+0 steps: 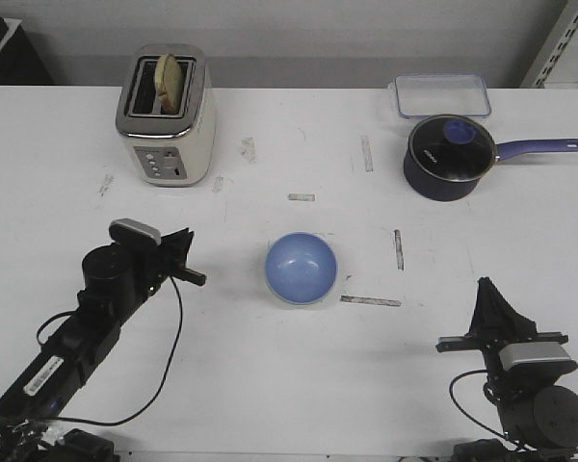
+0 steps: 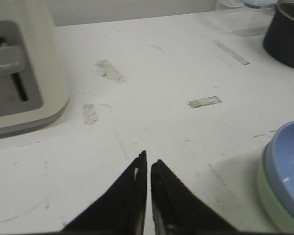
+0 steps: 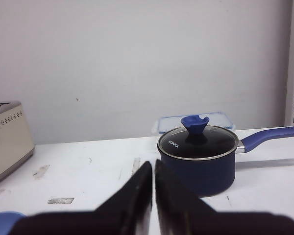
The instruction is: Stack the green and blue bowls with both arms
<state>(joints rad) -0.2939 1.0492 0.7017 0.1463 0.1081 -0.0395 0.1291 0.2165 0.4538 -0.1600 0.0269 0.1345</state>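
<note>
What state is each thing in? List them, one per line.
Light blue round bowl: nested in the green one.
Pale green bowl: underneath, upright.
Left gripper: shut, empty.
Right gripper: shut, empty.
Navy saucepan: lid on.
Cream toaster: bread in slot.
Clear plastic container: lidded.

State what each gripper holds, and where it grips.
Nothing is held. The left gripper and right gripper are both shut and empty; the blue bowl sits nested in the green bowl, untouched.

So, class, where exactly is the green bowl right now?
In the left wrist view the green bowl sits directly under the blue bowl, nested; in the front view the stack is mid-table, between both hands, near a tape strip.
</note>
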